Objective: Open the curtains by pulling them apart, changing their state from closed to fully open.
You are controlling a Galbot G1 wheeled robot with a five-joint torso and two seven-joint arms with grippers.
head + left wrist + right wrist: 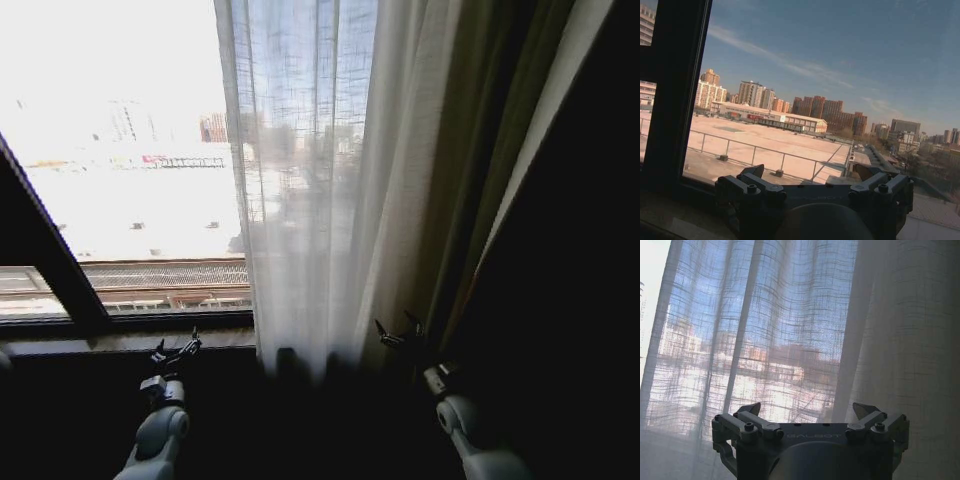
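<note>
The left part of the window stands uncovered, with bare glass directly ahead of the left gripper (176, 349), whose fingers are spread wide and hold nothing, low by the window sill (120, 340). The right gripper (400, 331) is likewise fully spread and empty, its fingertips (754, 408) pointed at the sheer curtains (320, 180) hanging just ahead of it, though contact with the fabric cannot be confirmed. In the inspector's judgement the task is roughly half complete: the panel before the right gripper hangs partly spread over the glass and remains to be drawn further to that gripper's outer side.
</note>
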